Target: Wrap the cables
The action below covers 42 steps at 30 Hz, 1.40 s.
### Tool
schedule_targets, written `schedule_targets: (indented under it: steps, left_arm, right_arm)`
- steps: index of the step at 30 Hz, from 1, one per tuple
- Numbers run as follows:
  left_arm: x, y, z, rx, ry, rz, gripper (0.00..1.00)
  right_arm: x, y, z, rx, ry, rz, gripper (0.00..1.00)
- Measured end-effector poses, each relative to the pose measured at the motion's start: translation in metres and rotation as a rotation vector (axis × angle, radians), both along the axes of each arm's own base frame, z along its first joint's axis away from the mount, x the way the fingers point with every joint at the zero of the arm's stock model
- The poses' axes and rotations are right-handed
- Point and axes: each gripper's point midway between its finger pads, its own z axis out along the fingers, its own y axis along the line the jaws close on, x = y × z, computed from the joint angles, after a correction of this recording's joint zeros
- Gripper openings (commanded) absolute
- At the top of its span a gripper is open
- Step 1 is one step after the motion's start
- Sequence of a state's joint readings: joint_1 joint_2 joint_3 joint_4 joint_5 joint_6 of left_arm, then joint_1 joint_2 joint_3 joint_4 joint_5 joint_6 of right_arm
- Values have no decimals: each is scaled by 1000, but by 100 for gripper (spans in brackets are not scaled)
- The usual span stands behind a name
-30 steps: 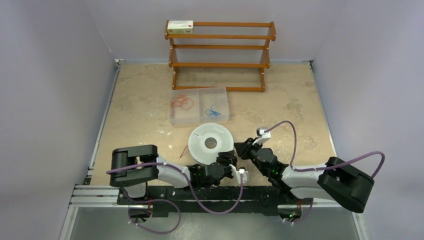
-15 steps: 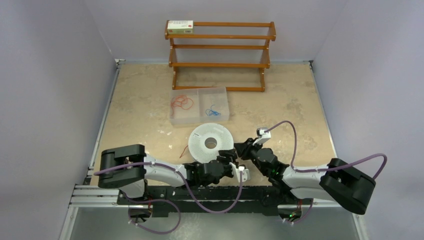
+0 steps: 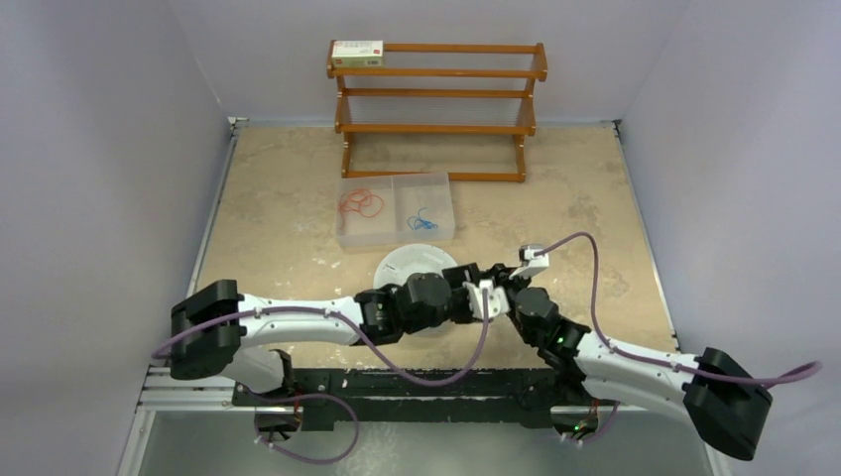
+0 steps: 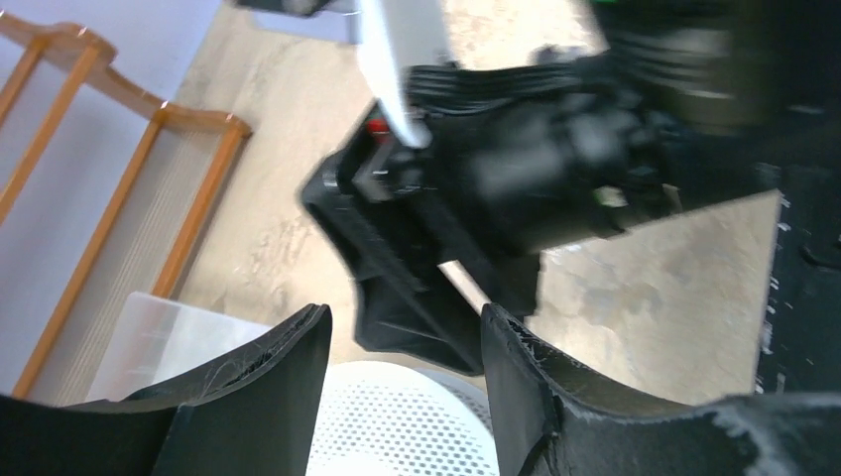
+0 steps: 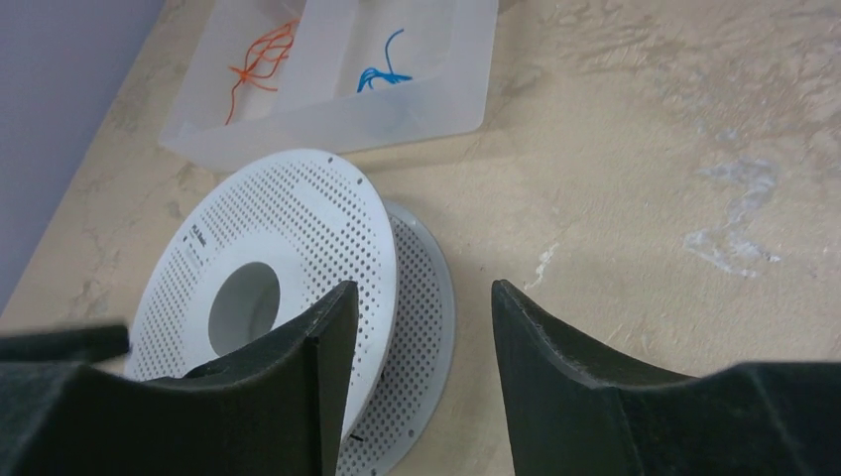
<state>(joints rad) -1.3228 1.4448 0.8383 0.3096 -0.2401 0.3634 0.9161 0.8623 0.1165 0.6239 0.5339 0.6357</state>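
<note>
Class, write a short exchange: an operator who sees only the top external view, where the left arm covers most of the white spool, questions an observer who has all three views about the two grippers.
Operator: My view hides the left fingers. Are they gripping the spool?
Observer: No. The left gripper is open, its fingers apart above the spool and its perforated face.
Operator: And the right one, is it holding anything?
Observer: Nothing. The right gripper is open too, with the spool lying on the table beyond its fingers.
</note>
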Motion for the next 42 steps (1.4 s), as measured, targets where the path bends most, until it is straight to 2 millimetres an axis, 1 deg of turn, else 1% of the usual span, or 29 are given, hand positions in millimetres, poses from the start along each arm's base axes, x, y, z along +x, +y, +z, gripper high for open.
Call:
schedule_targets:
  steps: [4, 6, 8, 9, 11, 13, 15, 17, 19, 20, 21, 22, 24, 25, 28, 30, 32, 34, 36, 39, 42]
  left_arm:
    - [28, 6, 17, -28, 50, 82, 63]
    - [37, 10, 24, -39, 64, 121, 64]
    - [46, 12, 34, -49, 81, 162, 69]
    - [50, 13, 39, -56, 89, 178, 74]
    - [65, 18, 54, -81, 113, 228, 78]
    - [84, 26, 70, -123, 148, 292, 79]
    - [105, 33, 82, -158, 183, 351, 80]
    - [126, 40, 91, -190, 222, 401, 81]
    - [145, 48, 95, -218, 265, 445, 82]
    - [151, 53, 94, -226, 284, 461, 84]
    - [159, 60, 92, -226, 299, 491, 86]
    - [171, 75, 87, -220, 314, 545, 86]
    - [199, 111, 75, -211, 343, 671, 87]
    - [216, 139, 66, -208, 366, 760, 87]
    - [242, 194, 52, -210, 406, 931, 87]
    - [253, 227, 49, -232, 418, 1033, 87]
    - [256, 250, 50, -267, 414, 1113, 88]
    - [250, 272, 53, -294, 407, 1180, 91]
    - [240, 293, 61, -322, 392, 1248, 92]
    - [222, 316, 83, -376, 351, 1308, 99]
    - [198, 333, 103, -441, 311, 1332, 100]
  right_arm:
    - [7, -5, 17, -36, -34, -28, 66]
    - [13, -8, 24, -66, -47, -49, 71]
    - [20, -11, 37, -96, -70, -64, 79]
    - [26, -13, 45, -110, -82, -76, 82]
    - [40, -18, 62, -134, -107, -104, 91]
    - [58, -23, 78, -153, -118, -126, 96]
    - [80, -27, 93, -171, -116, -140, 99]
    - [100, -29, 102, -192, -101, -148, 99]
    - [119, -33, 107, -217, -77, -155, 99]
    - [124, -35, 107, -226, -63, -155, 99]
    - [131, -39, 106, -239, -38, -155, 99]
    - [135, -41, 105, -246, -12, -144, 99]
    - [145, -58, 106, -243, 24, -168, 99]
    - [153, -68, 110, -235, 51, -181, 99]
    - [170, -94, 120, -212, 92, -229, 99]
    - [175, -109, 127, -208, 110, -260, 99]
    - [173, -115, 131, -212, 121, -274, 99]
    - [167, -116, 135, -215, 128, -274, 99]
    - [156, -119, 143, -215, 127, -279, 99]
    - [136, -128, 169, -198, 80, -309, 99]
    - [116, -137, 197, -173, 12, -345, 99]
